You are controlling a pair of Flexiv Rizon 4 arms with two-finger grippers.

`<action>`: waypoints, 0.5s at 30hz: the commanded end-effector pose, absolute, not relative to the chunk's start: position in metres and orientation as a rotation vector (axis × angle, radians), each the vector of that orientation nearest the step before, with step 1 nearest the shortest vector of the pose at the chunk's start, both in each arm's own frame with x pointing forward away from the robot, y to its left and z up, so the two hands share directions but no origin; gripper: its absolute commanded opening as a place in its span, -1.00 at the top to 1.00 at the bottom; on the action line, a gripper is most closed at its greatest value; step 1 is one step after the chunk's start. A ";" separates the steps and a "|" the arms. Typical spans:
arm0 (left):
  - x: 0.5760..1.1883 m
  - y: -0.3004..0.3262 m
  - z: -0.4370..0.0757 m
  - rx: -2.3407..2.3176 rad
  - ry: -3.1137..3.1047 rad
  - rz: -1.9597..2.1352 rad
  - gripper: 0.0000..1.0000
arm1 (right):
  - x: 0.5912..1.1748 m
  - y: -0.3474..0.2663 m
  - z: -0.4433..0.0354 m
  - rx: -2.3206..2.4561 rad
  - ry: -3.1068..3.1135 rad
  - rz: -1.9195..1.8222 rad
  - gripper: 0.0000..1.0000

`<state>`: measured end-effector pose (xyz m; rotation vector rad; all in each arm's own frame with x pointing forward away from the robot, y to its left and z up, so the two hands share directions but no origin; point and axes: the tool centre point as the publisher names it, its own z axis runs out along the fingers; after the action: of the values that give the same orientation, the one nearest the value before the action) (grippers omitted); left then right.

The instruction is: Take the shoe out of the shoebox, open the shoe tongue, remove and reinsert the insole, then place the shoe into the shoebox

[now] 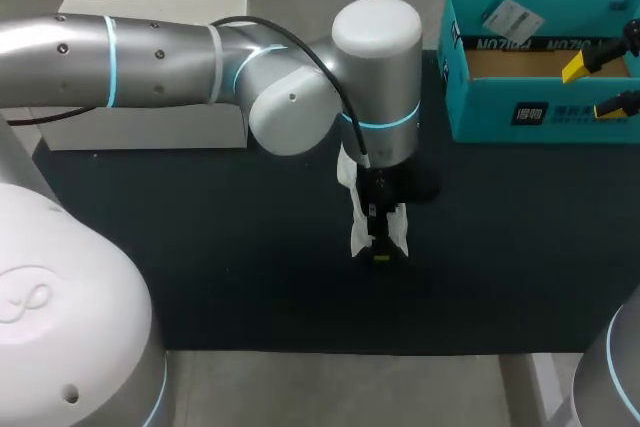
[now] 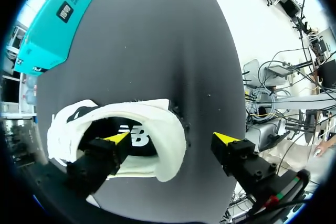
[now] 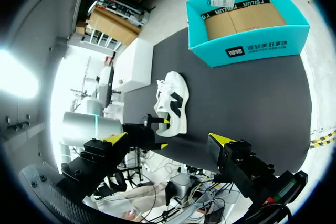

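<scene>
A white shoe (image 1: 357, 232) with a black lining lies on the black mat (image 1: 250, 267) near the middle of the table. My left gripper (image 1: 380, 253) points down at it and stands open. In the left wrist view one fingertip (image 2: 118, 139) is inside the shoe's (image 2: 157, 156) opening and the other is outside its rim, so the rim's wall sits between them ungripped. The teal shoebox (image 1: 480, 112) stands at the back right with its lid off. My right gripper (image 1: 597, 87) hangs open above the box's right part, holding nothing. From there the shoe (image 3: 173, 100) and box (image 3: 247, 51) both show.
A white block (image 1: 150, 132) stands at the back left of the mat, partly behind my left arm. A brown cardboard liner (image 1: 520, 62) and a white tag (image 1: 512, 17) lie in the shoebox. Bare mat stretches around the shoe and toward the front edge.
</scene>
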<state>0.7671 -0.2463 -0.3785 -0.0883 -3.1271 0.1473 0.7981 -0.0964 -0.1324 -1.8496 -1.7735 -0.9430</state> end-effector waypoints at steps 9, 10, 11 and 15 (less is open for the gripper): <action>0.780 -0.252 -0.406 -0.083 -3.153 0.107 -1.00 | 0.798 -0.096 -0.133 -1.852 -1.773 -0.941 -1.00; 0.781 -0.253 -0.407 -0.082 -3.155 0.104 -1.00 | 0.798 -0.096 -0.133 -1.852 -1.773 -0.941 -1.00; 0.782 -0.254 -0.407 -0.080 -3.155 0.105 -1.00 | 0.798 -0.096 -0.133 -1.852 -1.773 -0.941 -1.00; 0.783 -0.257 -0.407 -0.082 -3.149 0.103 -1.00 | 0.798 -0.096 -0.133 -1.852 -1.773 -0.941 -1.00</action>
<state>0.7811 -0.2517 -0.4035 -0.0807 -3.1530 0.1142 0.7981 -0.0964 -0.1324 -1.8496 -1.7735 -0.9430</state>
